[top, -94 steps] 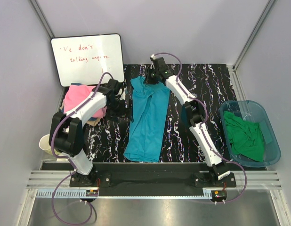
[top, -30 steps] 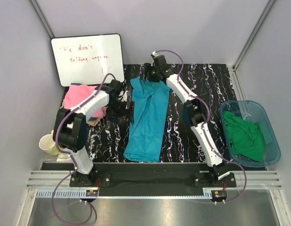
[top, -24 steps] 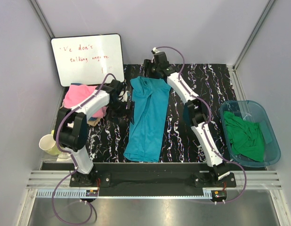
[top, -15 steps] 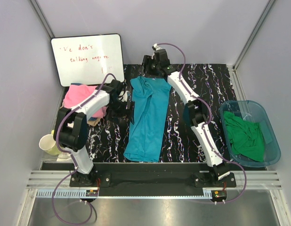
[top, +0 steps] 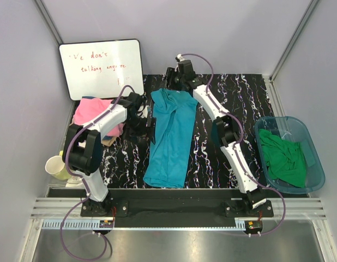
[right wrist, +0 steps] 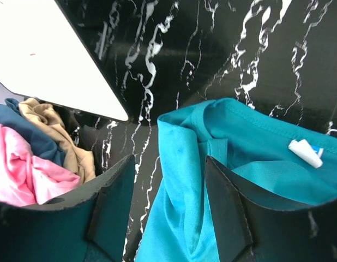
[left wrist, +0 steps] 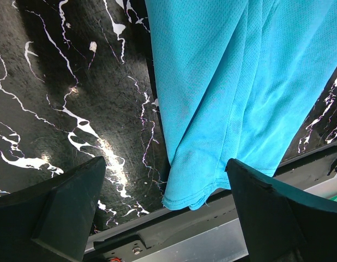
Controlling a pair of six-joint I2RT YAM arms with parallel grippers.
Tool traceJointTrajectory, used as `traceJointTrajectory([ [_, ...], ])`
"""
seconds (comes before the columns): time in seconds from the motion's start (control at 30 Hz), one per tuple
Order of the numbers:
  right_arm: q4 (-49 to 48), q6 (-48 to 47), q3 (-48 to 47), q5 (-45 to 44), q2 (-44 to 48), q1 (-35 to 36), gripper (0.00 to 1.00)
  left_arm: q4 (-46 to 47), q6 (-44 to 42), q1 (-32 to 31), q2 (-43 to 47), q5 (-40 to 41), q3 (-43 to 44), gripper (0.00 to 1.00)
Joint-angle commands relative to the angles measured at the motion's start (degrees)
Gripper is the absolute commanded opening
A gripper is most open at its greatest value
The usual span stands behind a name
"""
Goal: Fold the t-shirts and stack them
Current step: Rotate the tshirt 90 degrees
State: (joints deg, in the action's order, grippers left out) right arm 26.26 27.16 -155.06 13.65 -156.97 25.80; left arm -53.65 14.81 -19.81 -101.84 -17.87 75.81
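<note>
The right claw (right wrist: 167,164) has drawn back over the collar of the teal shirt (top: 169,136). It is partly open and empty. The left claw (left wrist: 166,164) is wide open, empty.

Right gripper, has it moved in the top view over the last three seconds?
Yes. The right gripper has shifted from over the teal t-shirt's collar toward the black mat's far edge.

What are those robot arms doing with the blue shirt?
They are folding clothes. A teal t-shirt lies in a long strip on the black table. The right gripper hovers open over its collar, the left gripper open beside its left edge; neither grips it. Green cloth waits in the blue tub.
</note>
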Motion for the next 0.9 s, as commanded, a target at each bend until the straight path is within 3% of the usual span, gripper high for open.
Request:
traceJointTrajectory([
  [0.0,-2.0,1.6,-1.1,1.9,-2.0,0.3,0.61,-0.2,-0.8,-0.1,0.0,-1.6,2.3,0.99],
  [0.7,-1.7,2.8,4.1,2.7,-3.2,0.4,0.47,-0.3,-1.3,-0.1,0.1,-1.3,2.0,0.99],
  [0.87,-1.8,2.8,4.9,2.4,-3.2,0.4,0.36,-0.6,-1.4,-0.1,0.2,-0.9,1.8,0.99],
])
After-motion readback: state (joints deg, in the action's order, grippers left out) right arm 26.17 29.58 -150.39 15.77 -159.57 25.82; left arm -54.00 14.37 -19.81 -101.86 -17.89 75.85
